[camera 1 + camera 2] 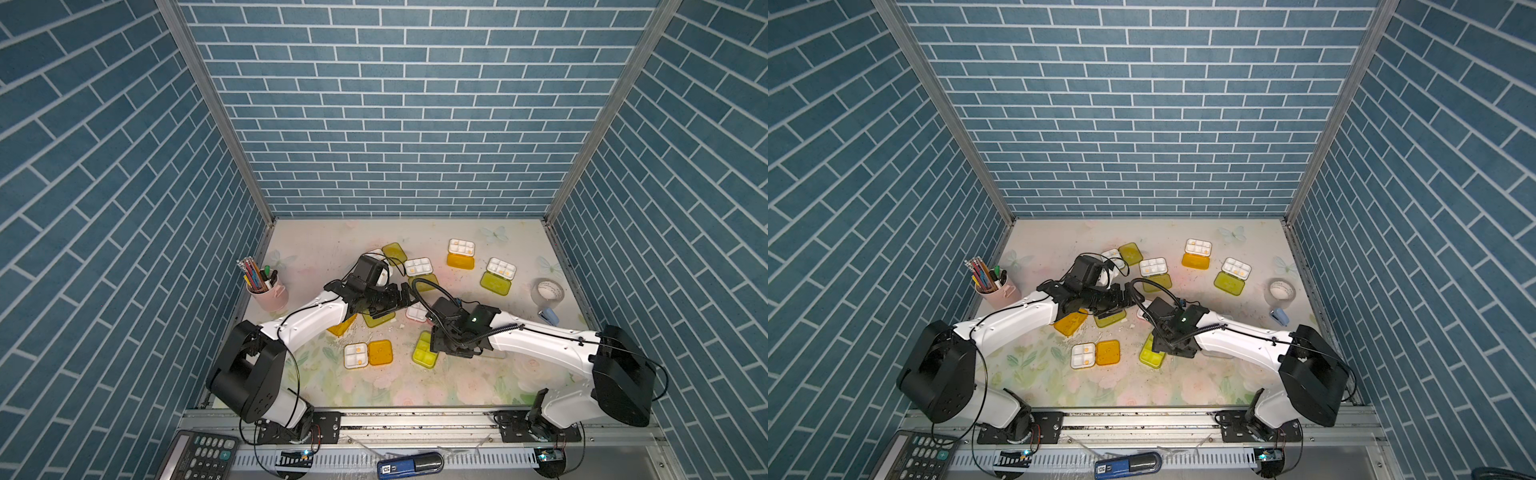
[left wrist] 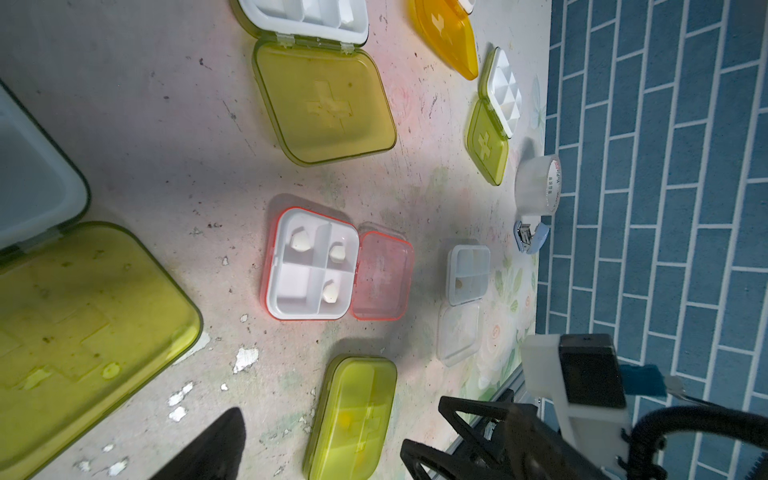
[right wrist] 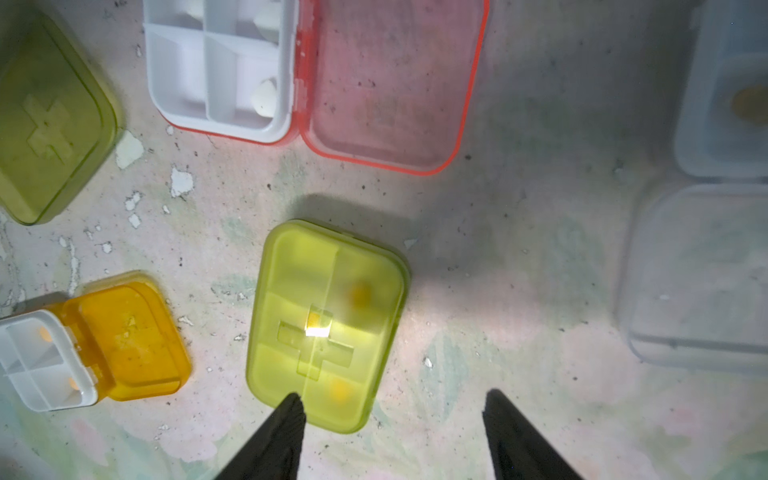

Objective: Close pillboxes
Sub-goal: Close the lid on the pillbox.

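Okay, right gripper [image 3: 392, 399] hung low over the table [image 3: 519, 291], jaws well apart, nothing held. One fingertip [image 3: 293, 407] overlapped the near short edge of the closed yellow-green pillbox [image 3: 328, 328]; contact could not be told. That box lay straight ahead of the gripper, with its long axis running away from it, slightly tilted, lid down flat. It looked done, so probably not the next target.

Just beyond it lay the pink pillbox [image 3: 316, 79], open. Its white tray [image 3: 220, 70] and pink lid [image 3: 390, 83] sat side by side, the lid flat on the table, on the side toward the open clear pillbox [image 3: 706, 199]. The hinge line ran roughly along the gripper's own pointing direction, so closing would likely mean flipping the lid sideways onto the tray, not pushing forward.

Left gripper [image 1: 402, 296] was near the pink box too, from the opposite side; in a top view it looked about as close as the right, maybe closer. Only one of its fingers showed in the left wrist view, but it was wide open.
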